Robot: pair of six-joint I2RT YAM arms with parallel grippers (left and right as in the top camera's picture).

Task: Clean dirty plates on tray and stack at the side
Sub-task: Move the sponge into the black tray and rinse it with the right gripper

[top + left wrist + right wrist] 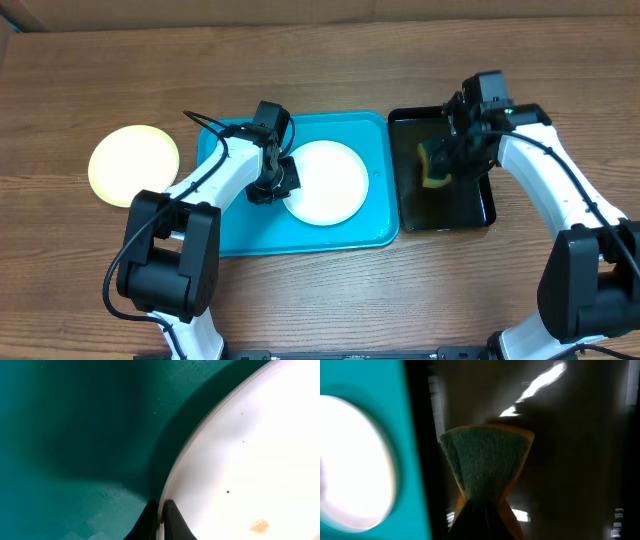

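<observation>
A white plate (328, 181) lies on the turquoise tray (372, 128). My left gripper (268, 190) is shut on the plate's left rim; in the left wrist view the fingertips (172, 520) pinch the rim of the white plate (250, 460), which carries an orange-brown smear (259, 525) and small specks. A pale yellow-green plate (133, 164) rests on the table left of the tray. My right gripper (440, 165) is shut on a green and yellow sponge (485, 467) above the black tray (478, 212).
The black tray (580, 460) sits just right of the turquoise tray (370, 377), their rims nearly touching. Bare wooden table (320, 60) surrounds both trays. The plate (352, 460) shows blurred at the left of the right wrist view.
</observation>
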